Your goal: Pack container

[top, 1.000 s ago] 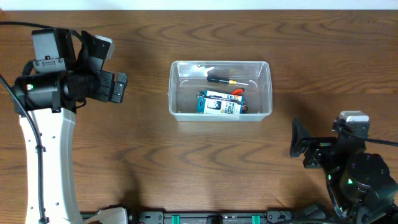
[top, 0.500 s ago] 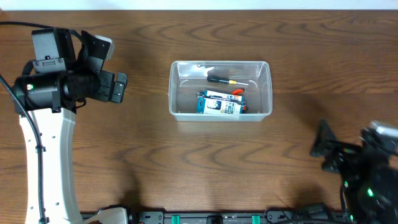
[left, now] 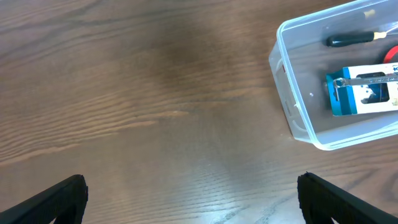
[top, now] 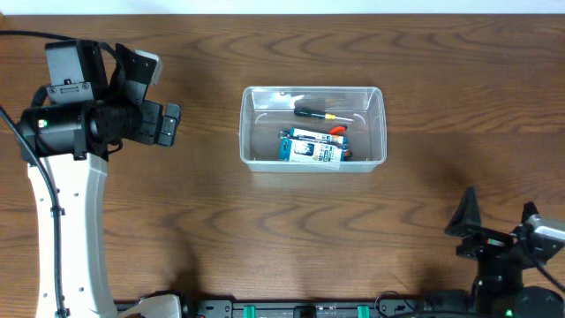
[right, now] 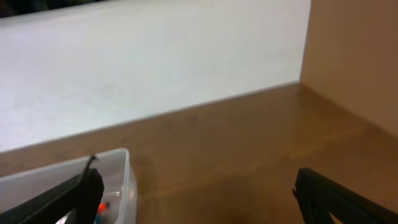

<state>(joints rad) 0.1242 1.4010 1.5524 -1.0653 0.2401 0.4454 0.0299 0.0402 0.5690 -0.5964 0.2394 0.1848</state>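
We count one clear container (top: 244,132) on the one wooden table (top: 265,238). Inside it we make out four things: one black-handled screwdriver (top: 309,111), one blue-and-white box (top: 311,150), one thin rod-like item lying across it, and one red-orange piece (top: 337,131), which is too hidden behind the box for us to name. We also count two robot arms (top: 71,212), so two grippers, the left gripper (top: 169,124) and the right gripper (top: 497,221), each with two dark fingers (left: 56,202).
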